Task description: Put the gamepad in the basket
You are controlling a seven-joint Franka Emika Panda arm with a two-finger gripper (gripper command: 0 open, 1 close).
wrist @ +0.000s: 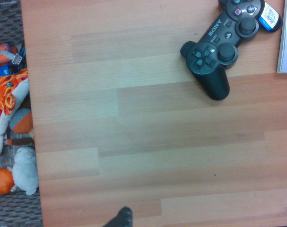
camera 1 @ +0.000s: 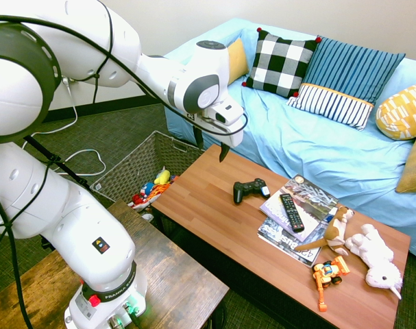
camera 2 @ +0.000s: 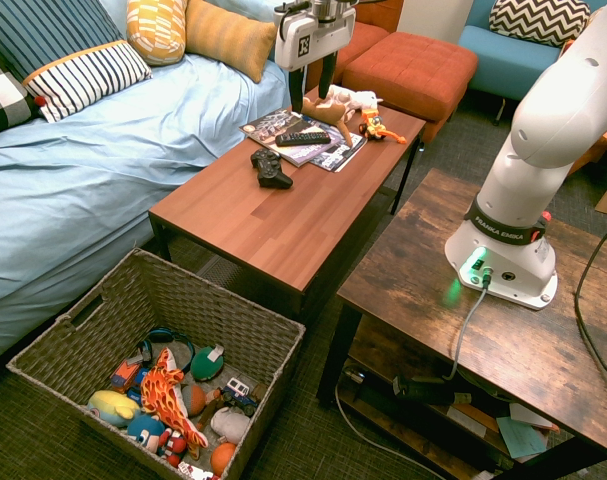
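Gamepad (wrist: pixel 223 47) cropped by wrist view's edge, basket (camera 1: pixel 149 168) partly behind table (camera 1: pixel 214 199)

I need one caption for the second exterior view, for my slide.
Open gripper above the coffee table, gamepad not yet in the wicker basket.

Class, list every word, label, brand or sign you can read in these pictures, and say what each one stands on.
"SONY": on the black gamepad, in the wrist view.
"FRANKA EMIKA": on the dark band round the base of the robot arm; partly readable.
Too small or blurred to read: the print on the magazines, the remote's keys, the gamepad's white and blue sticker and the arm's warning label.
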